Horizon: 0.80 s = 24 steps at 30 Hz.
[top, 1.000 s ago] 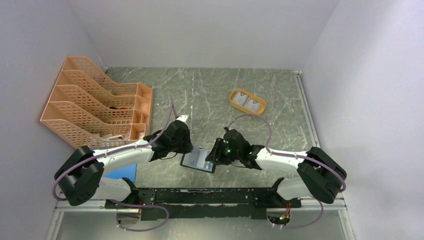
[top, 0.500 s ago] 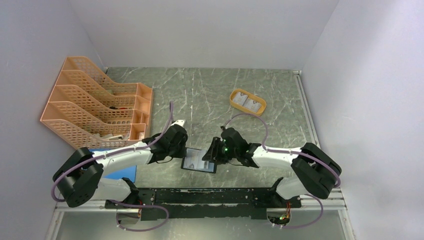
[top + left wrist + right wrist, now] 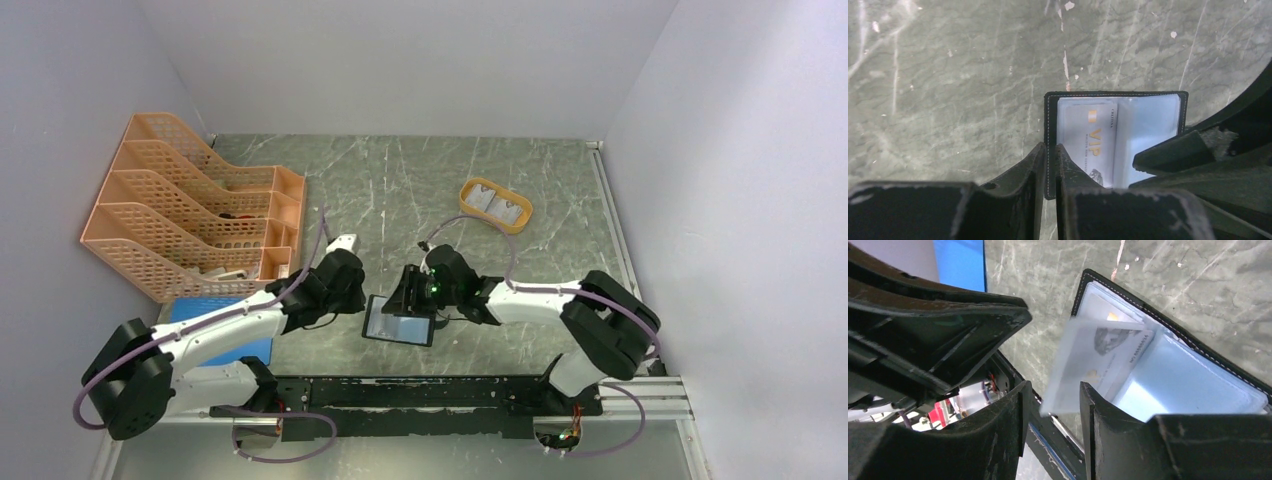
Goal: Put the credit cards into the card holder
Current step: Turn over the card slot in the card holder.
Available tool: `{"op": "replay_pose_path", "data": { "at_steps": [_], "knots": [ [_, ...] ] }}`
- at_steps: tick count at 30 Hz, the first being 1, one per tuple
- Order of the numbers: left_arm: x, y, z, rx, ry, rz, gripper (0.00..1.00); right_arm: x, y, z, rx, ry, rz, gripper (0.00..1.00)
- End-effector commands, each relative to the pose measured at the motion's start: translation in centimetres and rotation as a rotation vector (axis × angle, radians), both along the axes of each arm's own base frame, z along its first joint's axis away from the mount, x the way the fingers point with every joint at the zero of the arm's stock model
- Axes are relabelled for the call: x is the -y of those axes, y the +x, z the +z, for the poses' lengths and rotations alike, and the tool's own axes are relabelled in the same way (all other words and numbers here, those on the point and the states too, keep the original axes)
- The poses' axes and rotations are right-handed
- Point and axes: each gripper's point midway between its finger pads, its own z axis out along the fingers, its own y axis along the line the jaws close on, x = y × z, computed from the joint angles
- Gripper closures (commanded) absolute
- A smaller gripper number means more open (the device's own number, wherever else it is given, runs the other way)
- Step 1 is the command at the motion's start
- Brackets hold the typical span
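Left gripper [image 3: 1050, 148] is empty beside the black leather card holder [image 3: 1148, 120]; right gripper [image 3: 1053, 390] straddles the near end of a thin, likely slick, stiff pale credit card [image 3: 1098, 357], grip unclear.

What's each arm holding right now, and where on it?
The left fingers hold nothing, by the card holder's left edge. A credit card sits with its near end between the right fingers; whether clamped cannot be told.

High behind the arm bases, one camera looks down over the green marbled bench [image 3: 400, 180]. Wrist cameras peer close past the left end effector [image 3: 1048, 165] and right end effector [image 3: 1052, 405]; all share the open black leather card holder [image 3: 390, 325].
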Motion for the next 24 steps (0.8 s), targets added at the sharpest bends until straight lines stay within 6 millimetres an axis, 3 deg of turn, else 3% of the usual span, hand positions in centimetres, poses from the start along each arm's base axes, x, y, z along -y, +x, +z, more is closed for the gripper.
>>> {"op": "replay_pose_path", "data": {
  "at_steps": [1,7,11,14,17,20,24],
  "knots": [
    [-1.5,0.8,1.5,0.034,0.014,0.093,0.82,-1.4,0.0,-0.2,0.004,0.024,0.041,0.56],
    [-3.1,0.8,2.7,0.060,0.001,0.168,0.77,-2.2,0.1,-0.8,-0.012,0.020,0.067,0.55],
    [-3.2,0.9,4.2,0.092,-0.030,0.166,0.77,-1.7,0.8,1.1,0.047,0.004,0.046,0.55],
    [-1.3,0.9,5.4,0.115,-0.101,0.076,0.74,0.4,1.2,2.0,0.097,-0.069,-0.001,0.55],
    [1.8,0.2,5.9,0.091,-0.198,-0.058,0.65,3.0,1.2,2.0,0.116,-0.118,-0.061,0.55],
    [4.2,-0.5,5.5,0.056,-0.268,-0.155,0.56,5.5,0.2,0.4,0.091,-0.140,-0.107,0.55],
    [6.0,-1.3,5.2,0.050,-0.300,-0.213,0.51,6.7,-0.8,-0.9,0.047,-0.129,-0.139,0.55]
  ]
}}
